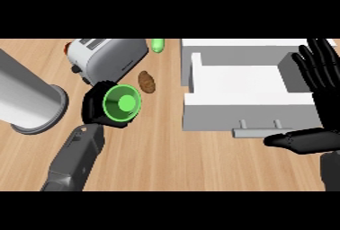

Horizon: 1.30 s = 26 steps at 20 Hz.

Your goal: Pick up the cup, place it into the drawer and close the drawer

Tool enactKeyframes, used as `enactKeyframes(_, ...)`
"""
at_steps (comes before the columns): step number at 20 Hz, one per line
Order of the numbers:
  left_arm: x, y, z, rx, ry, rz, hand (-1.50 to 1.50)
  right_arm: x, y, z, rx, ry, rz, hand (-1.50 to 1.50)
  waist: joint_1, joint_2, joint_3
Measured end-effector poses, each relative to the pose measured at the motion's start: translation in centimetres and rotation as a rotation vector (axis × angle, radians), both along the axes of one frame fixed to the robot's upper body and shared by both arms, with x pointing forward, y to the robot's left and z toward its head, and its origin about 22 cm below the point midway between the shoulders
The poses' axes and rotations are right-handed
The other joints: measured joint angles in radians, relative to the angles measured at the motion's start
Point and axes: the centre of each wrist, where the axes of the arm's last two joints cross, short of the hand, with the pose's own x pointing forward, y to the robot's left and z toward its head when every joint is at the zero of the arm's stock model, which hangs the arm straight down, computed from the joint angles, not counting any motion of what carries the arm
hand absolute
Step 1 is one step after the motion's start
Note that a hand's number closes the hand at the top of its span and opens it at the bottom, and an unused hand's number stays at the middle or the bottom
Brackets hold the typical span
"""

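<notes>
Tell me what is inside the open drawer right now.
The drawer shows only its bare white floor; no cup inside. The right hand covers its right side, so that part stays unseen.

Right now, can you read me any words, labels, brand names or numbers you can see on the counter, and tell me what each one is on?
None: no readable text shows anywhere in the head view.
Toaster: no lettering visible.
Green cup, held in the left hand: plain, no label.
Open white drawer: no markings.
Grey cylinder: no markings.
</notes>
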Motion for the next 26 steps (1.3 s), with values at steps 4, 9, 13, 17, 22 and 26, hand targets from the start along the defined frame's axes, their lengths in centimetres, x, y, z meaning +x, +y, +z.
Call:
enactKeyframes(4, 3.3, -3.4, 4.8, 0.016, -0.058, -0.092, 1.50, -0.2, -0.3, -0.2, -0.015, 0.008, -0.013, -1.50, 0.005, -0.004, 0.001)
enactKeyframes(9, 5.6, -7.5, 11.2, 0.040, -0.087, -0.177, 1.50, 0.0, -0.6, -0.4, -0.011, 0.002, -0.021, -1.50, 0.012, -0.006, 0.001)
enactKeyframes(13, 6.3, -10.9, 15.8, 0.074, -0.087, -0.185, 1.50, 0.0, -0.8, 0.0, -0.008, -0.003, -0.026, -1.50, 0.002, -0.005, 0.001)
enactKeyframes(17, 7.1, -14.3, 20.5, 0.109, -0.081, -0.183, 1.50, 0.1, -0.4, -0.2, -0.008, -0.008, -0.019, -1.50, -0.011, 0.000, 0.001)
enactKeyframes(22, 7.8, -17.8, 23.4, 0.166, 0.003, -0.154, 1.50, 0.4, 0.1, -0.2, -0.008, -0.018, -0.008, -1.50, -0.034, 0.007, 0.001)
enactKeyframes(26, 8.3, -19.4, 24.2, 0.220, 0.086, -0.127, 1.50, 0.9, 0.4, 0.2, -0.007, -0.028, 0.006, -1.50, -0.055, 0.014, 0.001)
